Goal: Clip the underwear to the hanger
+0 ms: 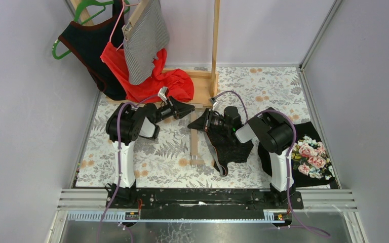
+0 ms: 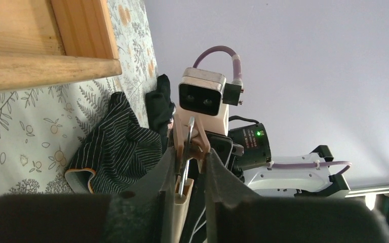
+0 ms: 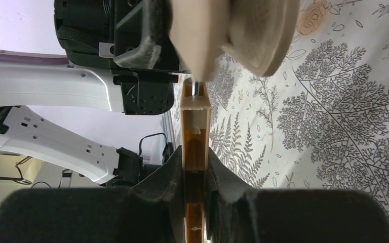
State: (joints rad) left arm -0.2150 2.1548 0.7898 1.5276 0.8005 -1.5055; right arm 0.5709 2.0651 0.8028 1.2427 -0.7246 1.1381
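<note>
Both pairs of fingers were closed on wood: the right gripper (image 3: 194, 154) clamped the hanger (image 3: 195, 114) bar, and the left gripper (image 2: 188, 157) seemingly pinched its clip (image 2: 188, 135). The striped underwear (image 1: 231, 148) lay crumpled on the table (image 1: 157, 162) beneath the right gripper, nearer that arm and not yet in the clip.

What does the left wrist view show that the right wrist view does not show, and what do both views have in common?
Left wrist only: the light wooden rack base, the right arm's silver camera box, and the striped body of the black underwear with orange-edged waistband.
Right wrist only: the left arm's white links, and the right gripper clamped on the pale wooden hanger bar.
Both: the leaf-printed tablecloth and the beige hanger clip, which is blurred in the right wrist view.
</note>
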